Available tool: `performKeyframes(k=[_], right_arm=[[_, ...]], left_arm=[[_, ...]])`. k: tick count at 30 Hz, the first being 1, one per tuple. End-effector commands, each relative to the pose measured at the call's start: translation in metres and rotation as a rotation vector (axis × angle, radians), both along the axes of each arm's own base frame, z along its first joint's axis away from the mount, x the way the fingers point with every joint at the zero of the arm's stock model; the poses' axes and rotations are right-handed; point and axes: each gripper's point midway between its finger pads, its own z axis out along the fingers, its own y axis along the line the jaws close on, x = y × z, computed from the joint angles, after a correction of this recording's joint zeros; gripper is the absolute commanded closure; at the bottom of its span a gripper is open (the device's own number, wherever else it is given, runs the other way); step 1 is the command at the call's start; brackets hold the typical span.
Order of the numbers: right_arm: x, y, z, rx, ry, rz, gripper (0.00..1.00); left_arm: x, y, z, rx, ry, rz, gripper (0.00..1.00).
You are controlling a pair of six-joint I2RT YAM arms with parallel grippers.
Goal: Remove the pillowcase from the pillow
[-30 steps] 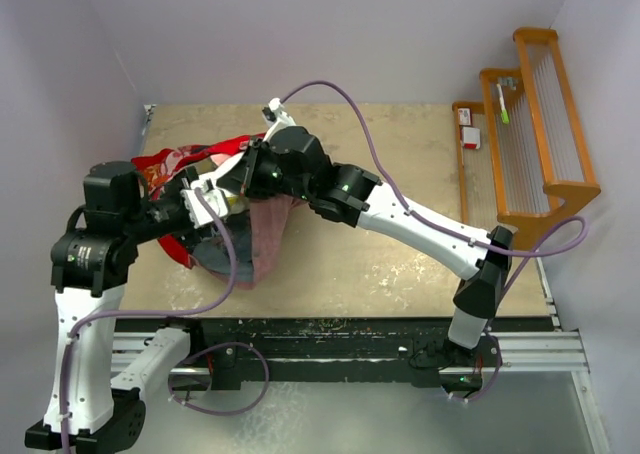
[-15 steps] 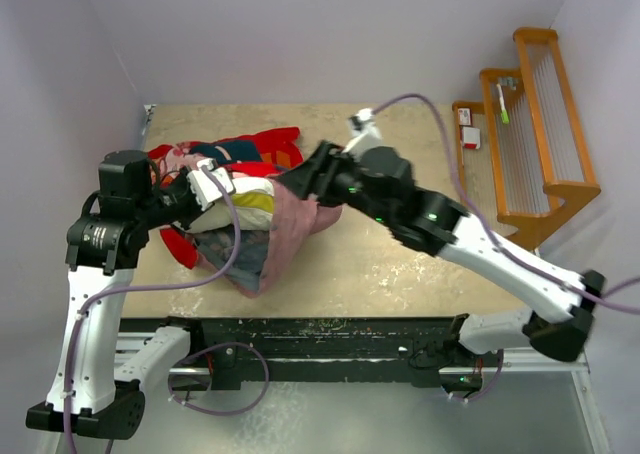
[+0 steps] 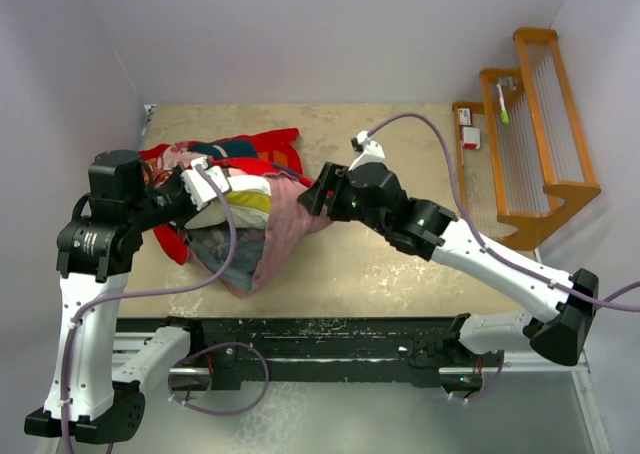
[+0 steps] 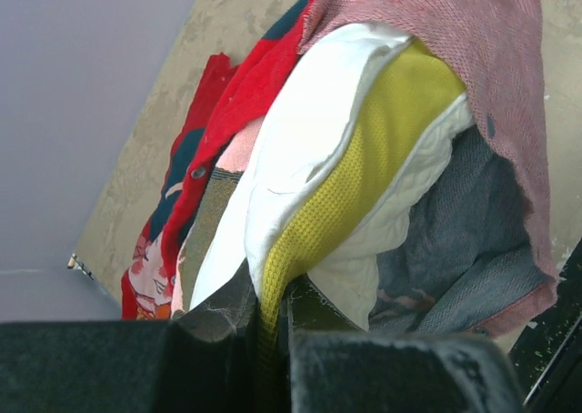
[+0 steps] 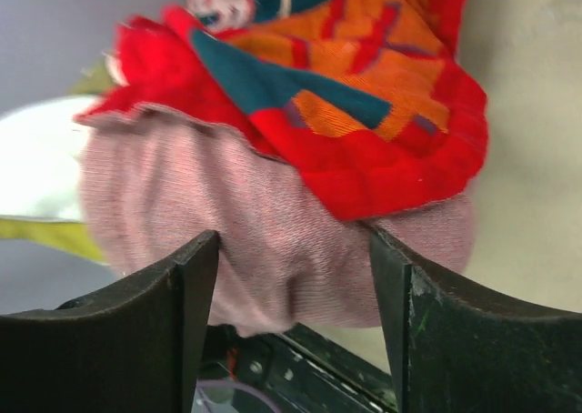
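The pillow [image 3: 243, 196], white and quilted with a yellow side band, sticks halfway out of the pillowcase [image 3: 285, 224] at the table's left. The case shows red-orange print [image 3: 262, 149] at the back and faded pink inside toward the front. My left gripper [image 3: 197, 190] is shut on the yellow band [image 4: 364, 158], which runs down between its jaws [image 4: 264, 336]. My right gripper [image 3: 312, 196] stands open at the case's right edge. The pink fabric [image 5: 273, 222] bulges between its spread fingers [image 5: 195, 286], and the red print [image 5: 364, 149] lies above.
A wooden rack [image 3: 540, 124] stands at the table's right edge, with a small red and white item [image 3: 468, 129] beside it. A black rail [image 3: 330, 334] runs along the near edge. Walls close the back and left.
My left gripper has shut on the pillow's yellow band. My right gripper has let go of the fabric and opened. That arm swung out to the right and now sits at the case's right edge.
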Motion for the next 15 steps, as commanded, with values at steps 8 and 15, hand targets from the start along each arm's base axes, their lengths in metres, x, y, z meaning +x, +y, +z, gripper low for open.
performKeyframes(k=[8,15], right_arm=[[-0.002,-0.005,-0.016,-0.009,-0.001,-0.002,0.88],[0.006,-0.039,-0.034,0.001,0.025,-0.085,1.00]], left_arm=[[-0.001,0.008,0.051,0.012,-0.188,0.025,1.00],[-0.001,0.009,0.057,0.014,-0.204,0.028,1.00]])
